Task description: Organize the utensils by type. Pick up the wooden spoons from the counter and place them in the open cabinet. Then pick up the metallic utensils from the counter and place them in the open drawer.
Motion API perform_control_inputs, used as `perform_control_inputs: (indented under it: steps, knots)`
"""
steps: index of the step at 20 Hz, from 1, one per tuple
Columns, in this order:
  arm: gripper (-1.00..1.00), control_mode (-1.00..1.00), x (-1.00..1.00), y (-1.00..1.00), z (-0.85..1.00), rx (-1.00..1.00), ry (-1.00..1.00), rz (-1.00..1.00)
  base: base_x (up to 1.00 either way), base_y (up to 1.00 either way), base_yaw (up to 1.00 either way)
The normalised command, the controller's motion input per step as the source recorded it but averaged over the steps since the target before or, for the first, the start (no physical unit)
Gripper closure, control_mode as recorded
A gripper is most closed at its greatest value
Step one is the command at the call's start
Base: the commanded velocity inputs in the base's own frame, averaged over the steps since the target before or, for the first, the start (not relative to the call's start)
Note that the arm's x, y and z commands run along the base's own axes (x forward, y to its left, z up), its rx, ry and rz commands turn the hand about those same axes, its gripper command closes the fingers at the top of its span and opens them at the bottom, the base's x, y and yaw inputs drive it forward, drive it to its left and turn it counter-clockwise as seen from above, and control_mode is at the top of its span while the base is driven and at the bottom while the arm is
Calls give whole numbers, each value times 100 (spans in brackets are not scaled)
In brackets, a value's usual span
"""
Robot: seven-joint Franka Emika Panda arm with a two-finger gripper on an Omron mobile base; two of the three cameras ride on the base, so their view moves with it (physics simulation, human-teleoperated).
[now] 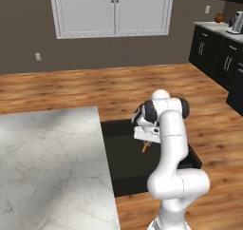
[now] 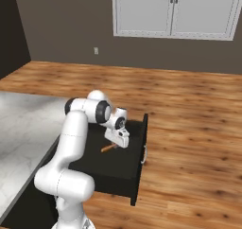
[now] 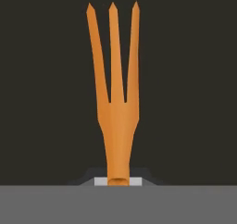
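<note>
Counter [image 1: 47, 167]: white marble slab, bare across the whole stretch in the left base view. No wooden spoons lying on it, no silver-grey piece either. Judging from that, the spoon half of the job looks finished, though the wall cabinet is out of sight, so I can't confirm where they ended up.

Open drawer [image 1: 123, 169]: pulled out from the black base cabinets, flat black inside. I can't make out anything resting on its floor; the arm hides part of it.

Arm: bent over, hand hanging above the drawer's middle.

Gripper [image 1: 146, 139]: fingers pinched tight on the neck of the orange fork [image 3: 113, 98]. From the hand camera, three tines point straight away from the hand toward the dark drawer floor. In the right base view the fork [image 2: 109, 148] pokes out slantwise under the hand, above the drawer [image 2: 120, 169] bottom, apparently not touching.

Reckoning: late stage. Fork needs releasing here. Silver piece unaccounted for, possibly already stowed.
</note>
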Motion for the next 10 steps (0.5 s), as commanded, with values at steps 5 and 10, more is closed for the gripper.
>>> perform_control_inputs:
  steps: [5,10]
  knots:
    - [-100,-100,3,14,-2,0,16,0,0,0,0]
    - [-100,-100,1,6,0,0,5,0,0,0,0]
